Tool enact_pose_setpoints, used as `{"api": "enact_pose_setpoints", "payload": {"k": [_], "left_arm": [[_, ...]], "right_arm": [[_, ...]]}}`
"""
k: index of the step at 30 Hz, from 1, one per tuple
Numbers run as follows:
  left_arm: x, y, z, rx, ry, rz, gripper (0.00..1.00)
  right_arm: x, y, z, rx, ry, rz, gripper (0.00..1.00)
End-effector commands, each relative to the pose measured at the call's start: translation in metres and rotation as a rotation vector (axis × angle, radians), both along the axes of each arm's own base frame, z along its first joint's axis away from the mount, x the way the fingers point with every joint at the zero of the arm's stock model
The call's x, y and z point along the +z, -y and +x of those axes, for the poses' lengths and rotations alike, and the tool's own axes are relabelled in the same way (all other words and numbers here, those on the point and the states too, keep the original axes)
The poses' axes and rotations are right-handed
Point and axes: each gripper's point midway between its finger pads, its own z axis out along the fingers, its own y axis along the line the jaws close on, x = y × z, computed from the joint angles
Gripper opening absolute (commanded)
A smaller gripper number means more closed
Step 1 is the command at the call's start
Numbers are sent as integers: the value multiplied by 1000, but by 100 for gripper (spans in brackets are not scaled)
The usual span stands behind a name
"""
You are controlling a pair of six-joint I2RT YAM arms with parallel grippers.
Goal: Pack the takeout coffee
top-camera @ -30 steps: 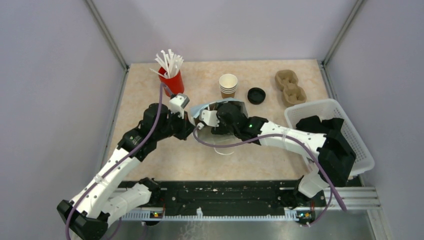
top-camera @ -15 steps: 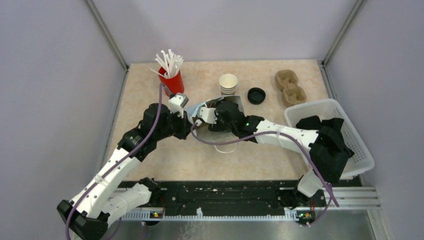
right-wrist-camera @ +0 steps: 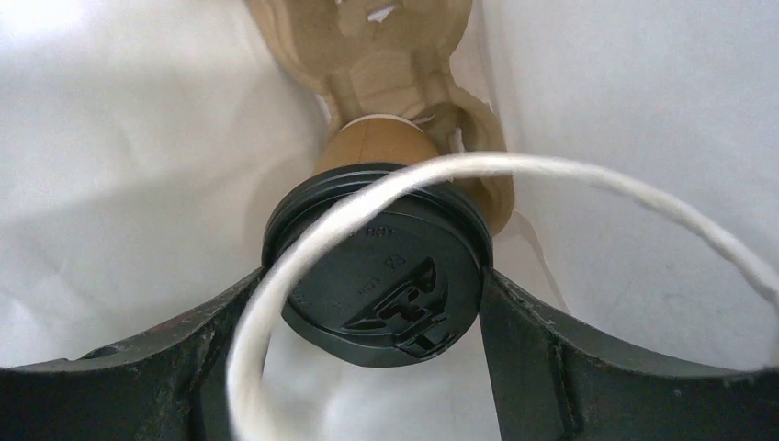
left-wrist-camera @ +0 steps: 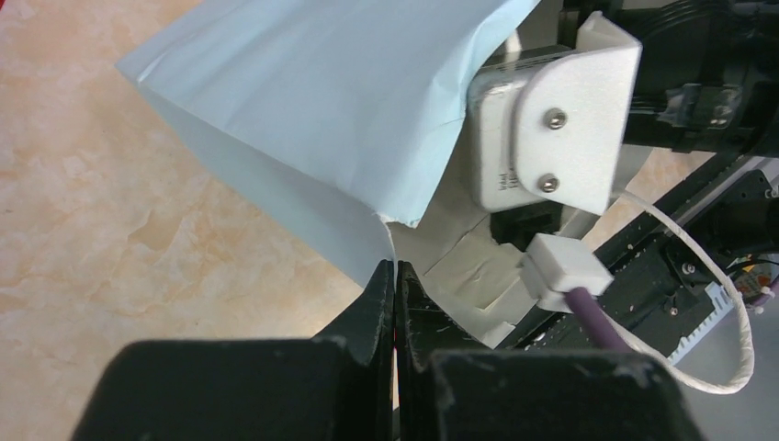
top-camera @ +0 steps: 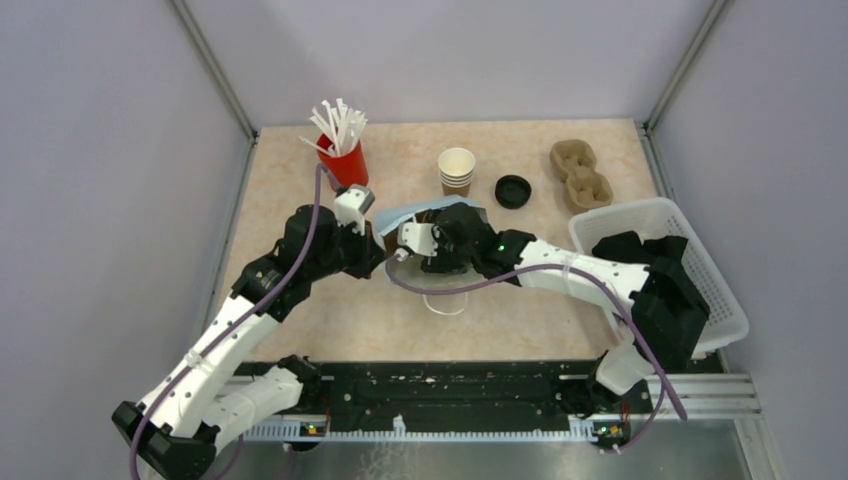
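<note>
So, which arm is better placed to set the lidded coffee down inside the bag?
Right. The right gripper holds the takeout coffee inside the paper bag, by the cardboard carrier; the left gripper is shut on the bag's edge, holding it open.

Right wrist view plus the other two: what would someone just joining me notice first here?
Mid-table, both arms meet at a pale blue paper bag, whose edge the left gripper pinches shut. Inside the bag's white interior, the right gripper clasps the coffee cup by its black lid, above a cardboard cup tray. The bag's white string handle loops across that view.
</note>
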Motion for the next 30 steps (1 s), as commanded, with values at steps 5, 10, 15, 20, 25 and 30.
{"api": "enact_pose_setpoints", "payload": {"k": [5, 10, 15, 20, 25, 30], "left_arm": [[10, 14, -17, -117, -15, -41, 0], [8, 13, -19, -143, -16, -17, 0], [6, 11, -18, -138, -16, -3, 0], [5, 11, -17, -138, -13, 3, 0], [5, 11, -18, -139, -16, 2, 0], [4, 12, -18, -145, -21, -1, 0]], "right_arm": [[34, 1, -13, 139, 58, -5, 47], [24, 6, -6, 130, 77, -73, 45], [29, 16, -9, 96, 92, -106, 45], [22, 25, -5, 71, 135, -169, 45], [11, 14, 3, 95, 164, -174, 46], [4, -3, 19, 94, 214, -142, 46]]}}
